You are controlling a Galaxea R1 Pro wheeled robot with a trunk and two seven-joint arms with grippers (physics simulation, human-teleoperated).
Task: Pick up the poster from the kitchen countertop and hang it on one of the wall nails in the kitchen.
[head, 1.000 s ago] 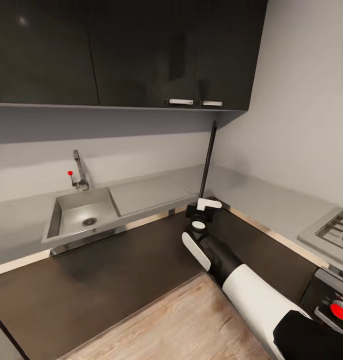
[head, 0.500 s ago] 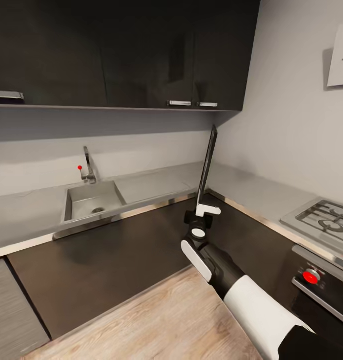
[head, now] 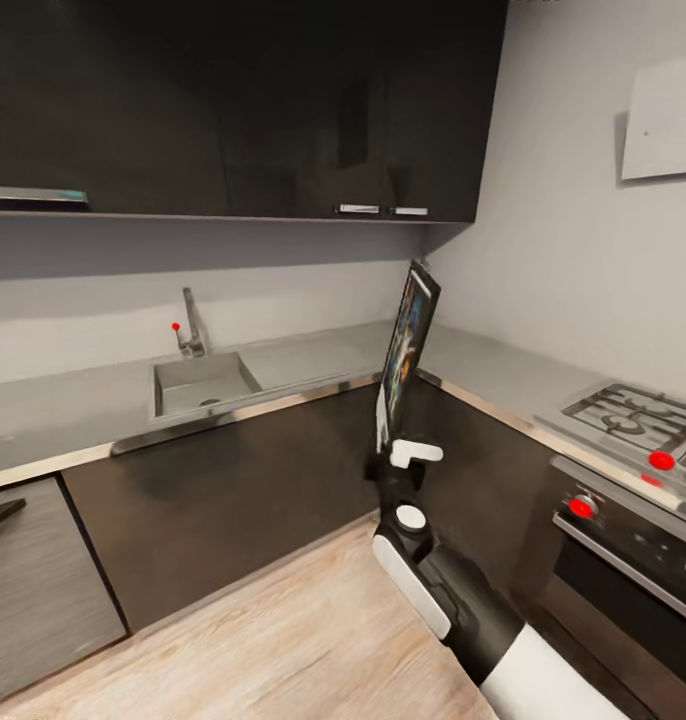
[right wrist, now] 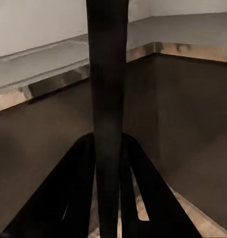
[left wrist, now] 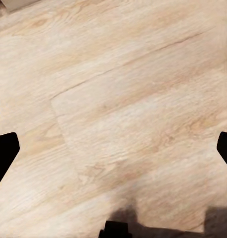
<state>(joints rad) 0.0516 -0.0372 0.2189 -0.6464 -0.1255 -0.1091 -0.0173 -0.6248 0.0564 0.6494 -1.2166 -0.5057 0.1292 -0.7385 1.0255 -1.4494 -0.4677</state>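
My right gripper (head: 399, 447) is shut on the bottom edge of the poster (head: 409, 345), holding it upright in front of the counter corner. The black frame and part of the dark-blue art face left in the head view. In the right wrist view the poster (right wrist: 107, 89) is a dark edge-on strip rising from between the fingers (right wrist: 78, 173). The grey steel countertop (head: 313, 358) runs along two walls behind it. My left gripper (left wrist: 113, 151) is open over the wood floor, black fingertips (left wrist: 4, 153) far apart. The wall nail is out of view.
A sink (head: 203, 382) with a tap (head: 191, 325) sits left of the poster. A gas hob (head: 633, 412) and an oven with red knobs (head: 581, 507) are at right. Black wall cabinets (head: 283, 110) hang above. A pale panel (head: 665, 120) is on the right wall.
The view has pulled back from the counter and shifted. The poster, edge-on before, now shows part of its printed face and is held farther from the counter corner.
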